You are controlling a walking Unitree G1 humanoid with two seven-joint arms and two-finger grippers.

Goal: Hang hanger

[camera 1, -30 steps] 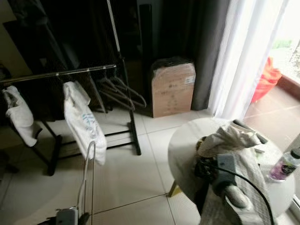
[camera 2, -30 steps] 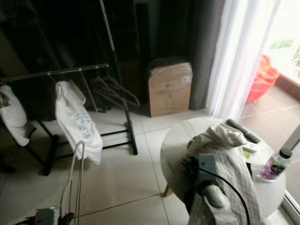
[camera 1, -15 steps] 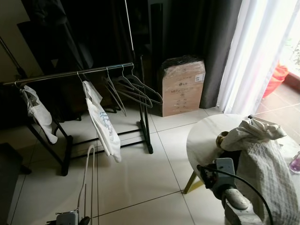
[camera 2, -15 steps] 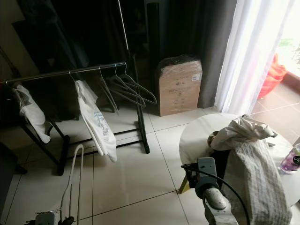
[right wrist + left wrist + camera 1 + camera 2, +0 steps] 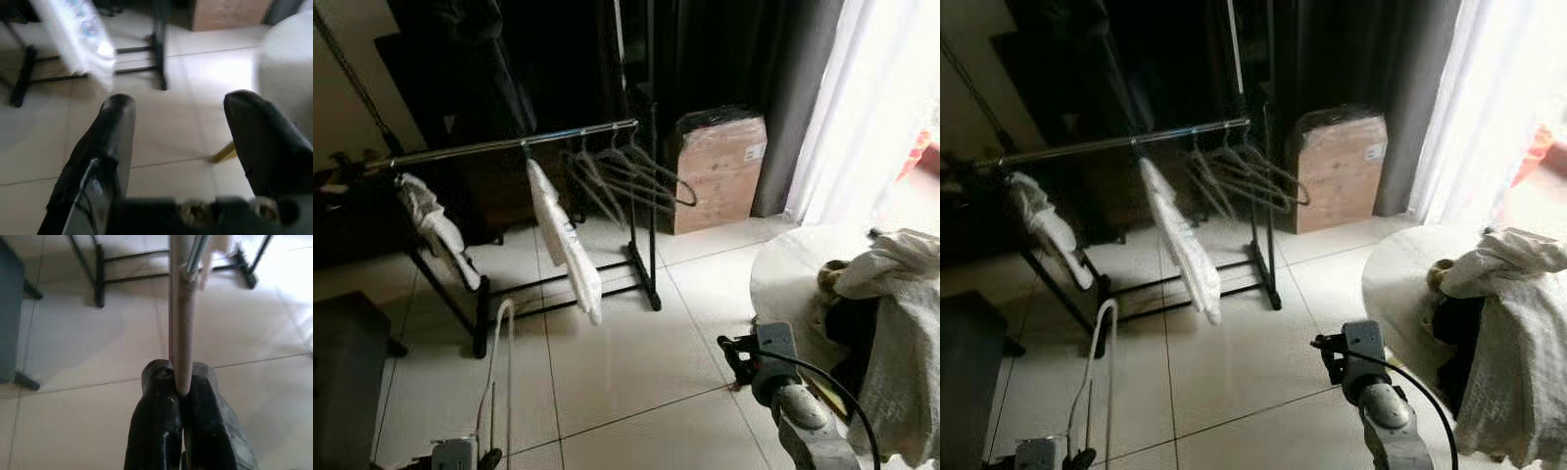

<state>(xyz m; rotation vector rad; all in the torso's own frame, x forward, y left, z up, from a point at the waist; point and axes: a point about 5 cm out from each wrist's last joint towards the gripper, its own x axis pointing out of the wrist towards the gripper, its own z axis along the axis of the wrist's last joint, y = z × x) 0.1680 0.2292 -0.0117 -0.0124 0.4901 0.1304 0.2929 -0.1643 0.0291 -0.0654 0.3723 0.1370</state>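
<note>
Left gripper (image 5: 178, 382) clamped on white hanger (image 5: 499, 362) (right gripper (image 5: 176, 127) agape).

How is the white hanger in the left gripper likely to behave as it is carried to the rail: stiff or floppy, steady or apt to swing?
The white hanger probably stays stiff: it stands upright above the left gripper without sagging. It looks thin, so likely light. Pinched at one narrow bar between the fingers, it may pivot or sway when nudged against the rail.

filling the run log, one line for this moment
left gripper: shut on white plastic hanger | right gripper: open, idle | black clothes rack: ahead
</note>
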